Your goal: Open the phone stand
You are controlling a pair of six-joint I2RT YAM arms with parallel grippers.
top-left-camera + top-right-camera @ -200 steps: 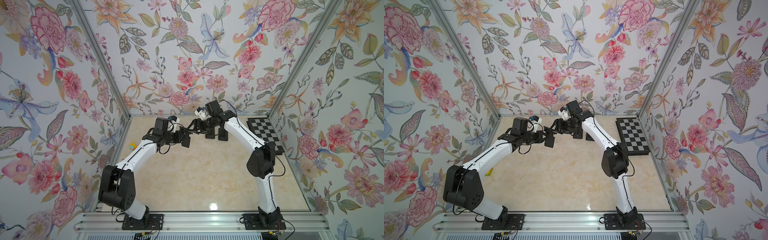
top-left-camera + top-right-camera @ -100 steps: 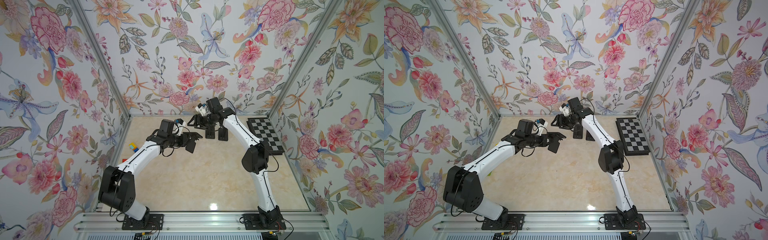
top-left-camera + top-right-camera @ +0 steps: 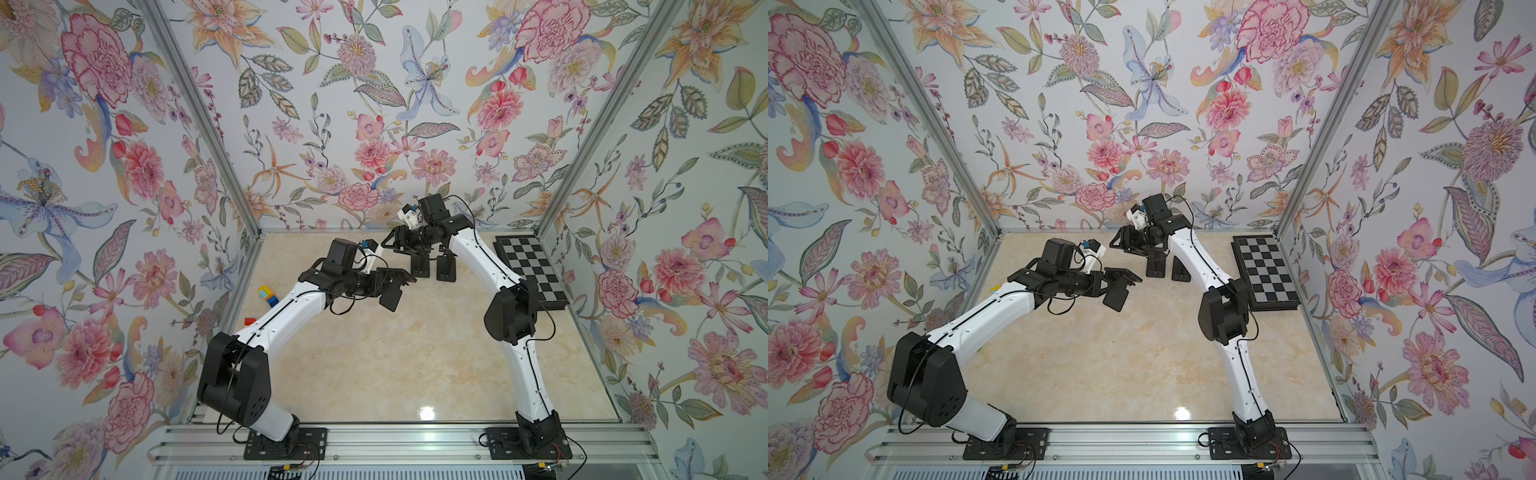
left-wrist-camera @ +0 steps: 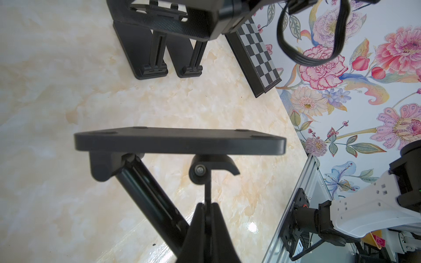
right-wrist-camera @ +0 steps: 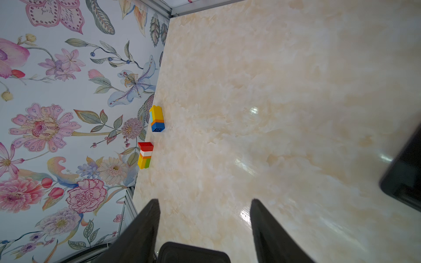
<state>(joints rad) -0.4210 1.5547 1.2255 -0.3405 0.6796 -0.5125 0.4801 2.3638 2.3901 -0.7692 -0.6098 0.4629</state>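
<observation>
The cell is being closed in on three sides by walls (image 3: 374, 104) papered with large pink, orange and blue flowers on a pale ground. The back corners are being marked by slanting aluminium posts (image 3: 200, 116). The bottom of the cell is being formed by a glossy cream, marble-patterned surface (image 3: 415, 353). On it, light is being mirrored as a small bright glare (image 3: 427, 413) near the ribbed aluminium rail (image 3: 415, 446) along the front edge.
</observation>
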